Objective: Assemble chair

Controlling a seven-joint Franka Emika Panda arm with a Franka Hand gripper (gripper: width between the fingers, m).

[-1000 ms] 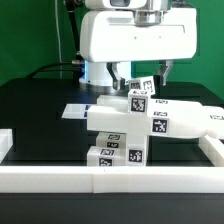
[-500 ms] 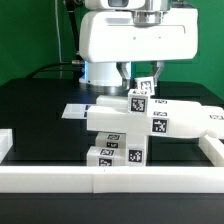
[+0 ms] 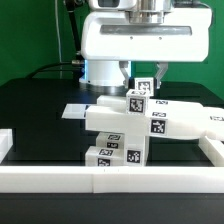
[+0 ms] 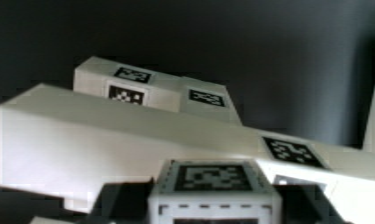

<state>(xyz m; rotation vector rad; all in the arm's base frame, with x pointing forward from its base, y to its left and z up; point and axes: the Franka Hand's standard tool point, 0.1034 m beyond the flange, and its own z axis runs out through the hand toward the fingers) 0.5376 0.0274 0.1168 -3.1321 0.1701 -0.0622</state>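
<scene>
The partly built chair (image 3: 126,128) stands in the middle of the black table, a stack of chunky white tagged blocks with a wide slab reaching to the exterior view's right. My gripper (image 3: 142,82) hangs just above its back top and is shut on a small white tagged post (image 3: 143,88). In the wrist view the post (image 4: 214,183) sits between my dark fingers (image 4: 123,203), with the chair's tagged slab (image 4: 113,118) below and beyond it. The post's lower end is hidden behind the chair in the exterior view.
A low white border rail (image 3: 110,178) runs along the front and up both sides of the table. A thin flat white piece (image 3: 74,111) lies to the exterior view's left of the chair. The arm's big white body (image 3: 135,40) hangs close over the chair.
The gripper has closed on the small post. The chair has turned slightly.
</scene>
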